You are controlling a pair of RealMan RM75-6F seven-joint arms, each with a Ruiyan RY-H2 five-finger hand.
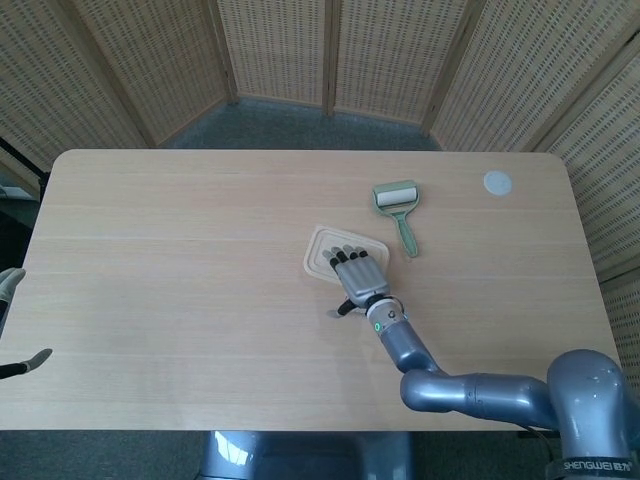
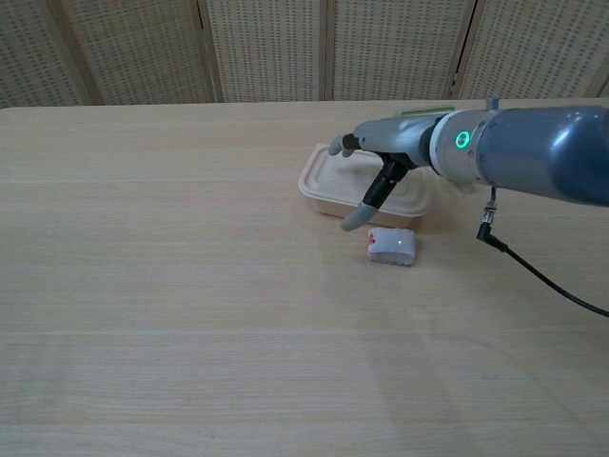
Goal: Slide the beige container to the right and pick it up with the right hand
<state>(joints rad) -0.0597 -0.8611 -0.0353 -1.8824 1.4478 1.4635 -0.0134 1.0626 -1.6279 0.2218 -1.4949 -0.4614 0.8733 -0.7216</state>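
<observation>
The beige container (image 1: 319,252) (image 2: 330,183), a shallow lidded rectangular box, lies at the table's middle. My right hand (image 1: 358,273) (image 2: 388,149) is spread flat over its lid, fingers reaching toward the box's far left side. The thumb (image 2: 360,214) hangs down in front of the front wall. Nothing is held, and I cannot tell whether the palm touches the lid. Of my left hand only grey tips (image 1: 10,284) show at the table's left edge in the head view.
A small white packet (image 2: 391,246) with a red mark lies just in front of the container. A green lint roller (image 1: 397,205) lies behind and to the right. A white disc (image 1: 497,182) sits near the far right corner. A black cable (image 2: 533,268) hangs from my right forearm.
</observation>
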